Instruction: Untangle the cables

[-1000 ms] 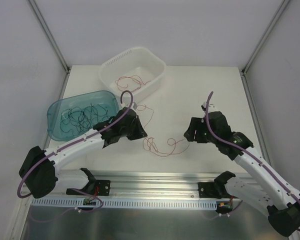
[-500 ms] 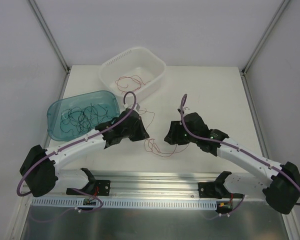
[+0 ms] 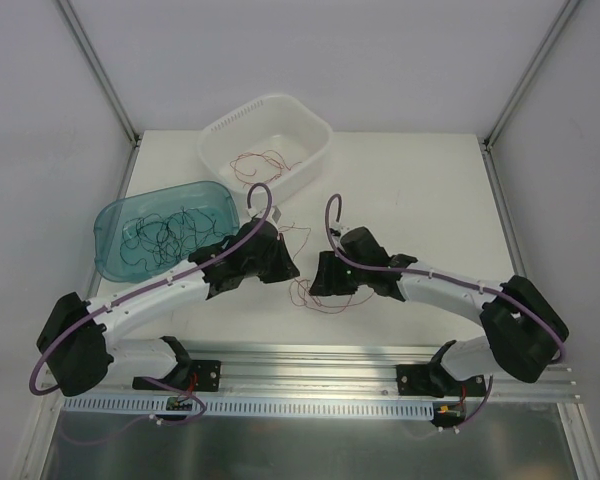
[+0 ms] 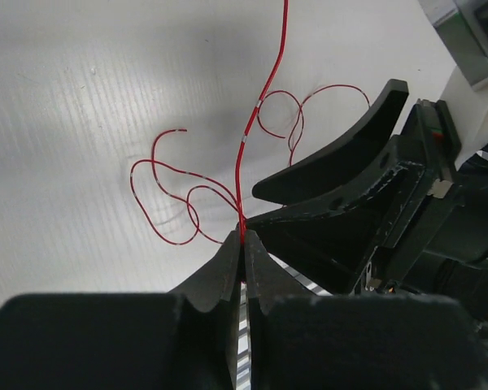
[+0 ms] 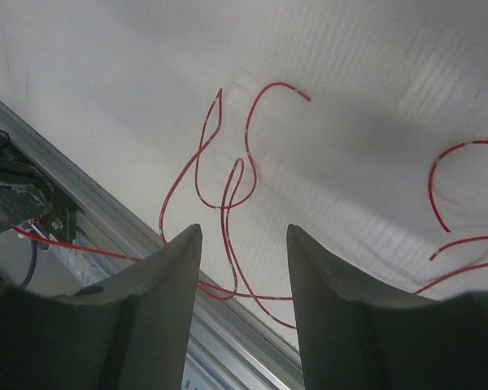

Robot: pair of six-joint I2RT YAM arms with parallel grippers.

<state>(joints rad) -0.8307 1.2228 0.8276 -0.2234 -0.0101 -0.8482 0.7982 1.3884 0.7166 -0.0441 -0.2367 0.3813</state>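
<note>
We see the left gripper (image 4: 243, 237) pinched on one red cable (image 4: 240, 179) on the near side of the white tub (image 3: 318, 150), the right gripper (image 5: 244, 244) spread over red loops (image 5: 226, 183) whose ends run out of frame.

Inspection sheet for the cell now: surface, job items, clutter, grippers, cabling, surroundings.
surface: white table, no spills seen.
job's things: loose red wires on the table between the grippers; red wires in white basket; black wires in teal bin.
clutter: nothing seen.
grippers: left gripper shut on one red strand; right gripper open above the loose wires.
cables: purple arm cables run along both arms.
surroundings: grey enclosure walls; metal rail at near edge.
</note>
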